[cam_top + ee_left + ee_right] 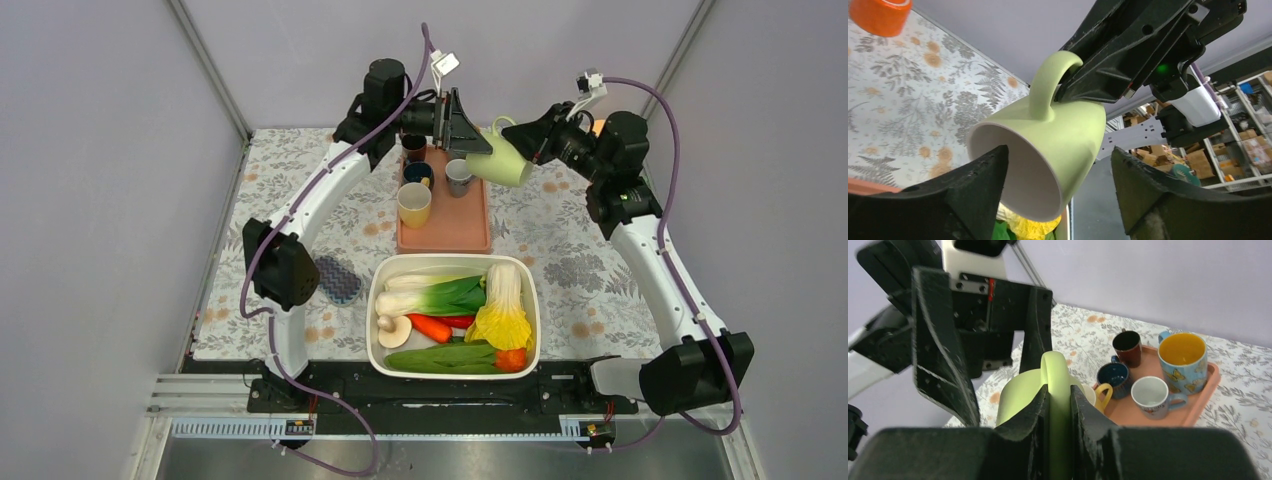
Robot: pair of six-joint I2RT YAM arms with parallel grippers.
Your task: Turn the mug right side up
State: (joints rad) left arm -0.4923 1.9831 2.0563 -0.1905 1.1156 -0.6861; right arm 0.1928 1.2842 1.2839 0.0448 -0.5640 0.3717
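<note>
1. Top external: the right gripper [518,130] pinches the handle of the green mug [503,162]. The mug hangs tilted in the air over the table's [590,260] far side, just right of the tray's [465,235] far right corner. The left gripper [478,132] faces the mug, jaws spread wide.
2. Left wrist: the left fingers [975,185] flank the mug's [1048,145] open mouth, and whether they touch it cannot be told.
3. Right wrist: the right fingers [1033,420] are clamped on the handle, and five cups [1182,360] stand on the tray [1210,377] beyond.
</note>
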